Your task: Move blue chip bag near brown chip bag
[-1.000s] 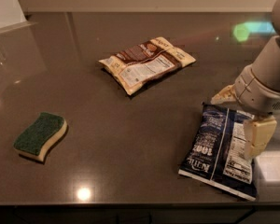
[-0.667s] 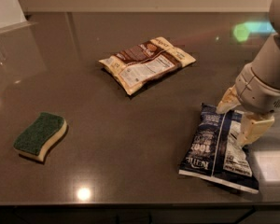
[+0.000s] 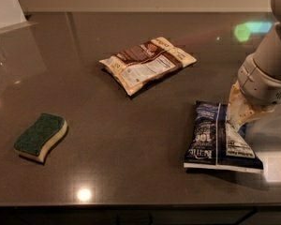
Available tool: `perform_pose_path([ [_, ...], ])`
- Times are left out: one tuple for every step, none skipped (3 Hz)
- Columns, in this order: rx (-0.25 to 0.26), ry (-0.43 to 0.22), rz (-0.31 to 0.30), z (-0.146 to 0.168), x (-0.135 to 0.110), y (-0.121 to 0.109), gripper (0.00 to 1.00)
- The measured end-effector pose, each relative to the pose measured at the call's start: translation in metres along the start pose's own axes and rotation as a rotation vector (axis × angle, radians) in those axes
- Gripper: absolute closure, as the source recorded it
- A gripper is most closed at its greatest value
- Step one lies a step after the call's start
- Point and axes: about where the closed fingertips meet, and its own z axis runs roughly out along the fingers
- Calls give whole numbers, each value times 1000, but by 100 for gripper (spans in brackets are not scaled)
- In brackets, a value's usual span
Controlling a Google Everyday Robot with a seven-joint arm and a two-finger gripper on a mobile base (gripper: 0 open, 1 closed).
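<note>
The blue chip bag [image 3: 210, 136] is partly lifted off the dark countertop [image 3: 122, 125] at the front right, with white lettering and a white label panel. My gripper [image 3: 235, 117] comes down from the right, and its cream fingers are pinched on the bag's upper right part, where the bag is crumpled up. The brown chip bag [image 3: 147, 62] lies flat further back, near the middle, up and to the left of the blue bag. The two bags are well apart.
A green and yellow sponge [image 3: 40, 136] lies at the front left. The counter's front edge runs just below the blue bag. A pale object stands at the far left corner [image 3: 4, 6]. My arm [image 3: 267, 69] covers the right side.
The gripper's fingers have closed together on the blue bag's right part. The bag has crumpled and shifted slightly. The brown bag and sponge have not moved.
</note>
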Motion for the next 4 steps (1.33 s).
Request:
perform_pose_path([
  [31, 15, 21, -9, -2, -14, 100],
  [97, 11, 81, -26, -5, -47, 100],
  [153, -11, 130, -39, -11, -78, 100],
  [205, -51, 184, -43, -19, -114, 100],
])
